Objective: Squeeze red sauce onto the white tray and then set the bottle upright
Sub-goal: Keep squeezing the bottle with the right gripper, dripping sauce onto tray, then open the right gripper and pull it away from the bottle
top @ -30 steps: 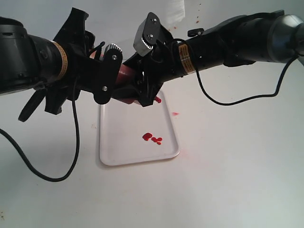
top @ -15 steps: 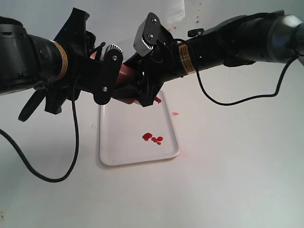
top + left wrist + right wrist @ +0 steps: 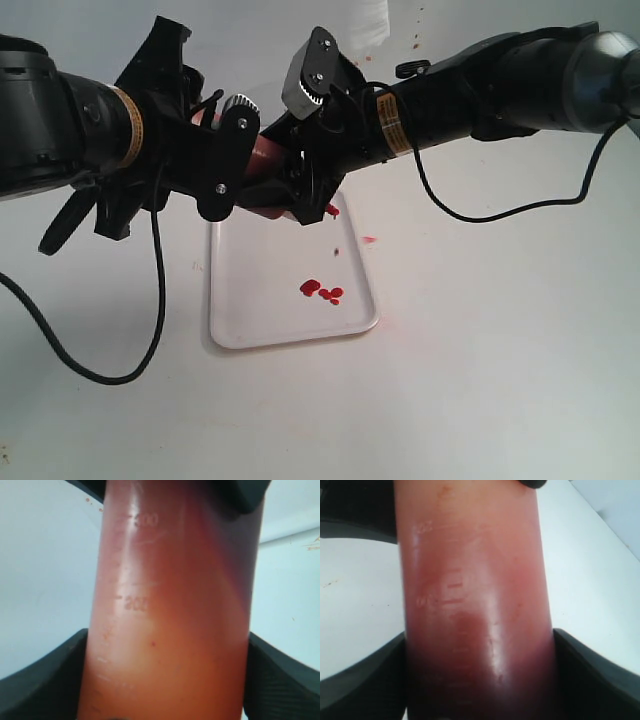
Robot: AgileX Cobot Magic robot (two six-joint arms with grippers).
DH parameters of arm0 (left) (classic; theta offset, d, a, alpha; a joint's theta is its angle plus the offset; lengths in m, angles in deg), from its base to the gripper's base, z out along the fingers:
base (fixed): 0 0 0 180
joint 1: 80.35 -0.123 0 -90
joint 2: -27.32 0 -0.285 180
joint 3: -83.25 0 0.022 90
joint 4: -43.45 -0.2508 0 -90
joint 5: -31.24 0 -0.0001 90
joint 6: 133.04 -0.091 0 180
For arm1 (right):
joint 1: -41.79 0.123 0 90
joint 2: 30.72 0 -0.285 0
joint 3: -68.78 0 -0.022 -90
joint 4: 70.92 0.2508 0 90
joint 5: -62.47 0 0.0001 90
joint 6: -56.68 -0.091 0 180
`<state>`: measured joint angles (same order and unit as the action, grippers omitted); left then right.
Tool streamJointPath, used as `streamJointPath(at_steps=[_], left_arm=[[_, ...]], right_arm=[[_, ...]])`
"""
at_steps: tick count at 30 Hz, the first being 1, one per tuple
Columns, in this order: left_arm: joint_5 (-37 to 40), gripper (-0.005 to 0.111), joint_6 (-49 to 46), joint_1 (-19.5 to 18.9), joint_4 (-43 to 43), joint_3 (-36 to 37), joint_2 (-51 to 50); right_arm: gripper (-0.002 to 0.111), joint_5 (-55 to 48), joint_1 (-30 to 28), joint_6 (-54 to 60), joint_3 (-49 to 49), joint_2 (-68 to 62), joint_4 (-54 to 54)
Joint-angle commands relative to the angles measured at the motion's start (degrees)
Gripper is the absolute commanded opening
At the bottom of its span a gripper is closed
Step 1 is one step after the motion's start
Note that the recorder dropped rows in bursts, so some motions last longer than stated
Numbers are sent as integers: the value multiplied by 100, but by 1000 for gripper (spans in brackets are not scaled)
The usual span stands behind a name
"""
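New sauce drop [image 3: 336, 250] above tray [image 3: 255, 295]; bottle [image 3: 268, 150] between left hand [image 3: 228, 158], right hand [image 3: 305, 177]

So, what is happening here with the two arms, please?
Both arms hold one translucent cylindrical plastic squeeze bottle of dark red sauce, tilted above the flat white rectangular plastic tray. The left end effector and the right end effector each clamp its body. A few glossy red sauce blobs already lie on the tray. The bottle is not yet stood upright.
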<state>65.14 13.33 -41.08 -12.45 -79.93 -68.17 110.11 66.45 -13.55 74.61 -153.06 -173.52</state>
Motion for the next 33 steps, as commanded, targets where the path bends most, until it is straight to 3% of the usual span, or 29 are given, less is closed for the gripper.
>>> streamJointPath(at_steps=[1, 4, 7, 10, 26, 33], left_arm=[[-571, 0, 205, 90, 299, -54, 104], [-571, 0, 299, 90, 315, -54, 104], [-539, 0, 362, 90, 315, -54, 104], [-501, 0, 375, 90, 315, -54, 104], [-213, 0, 472, 64, 293, -54, 104], [-79, 0, 489, 64, 293, -54, 104]], right_arm=[[12, -351, -2, -49, 34, 27, 476], [37, -452, -2, -49, 34, 27, 476], [73, -493, -2, -85, 34, 27, 476], [88, -440, -2, -85, 34, 37, 476], [88, -453, -24, -232, 34, 510, 266], [87, -121, -423, -411, 34, 510, 266]])
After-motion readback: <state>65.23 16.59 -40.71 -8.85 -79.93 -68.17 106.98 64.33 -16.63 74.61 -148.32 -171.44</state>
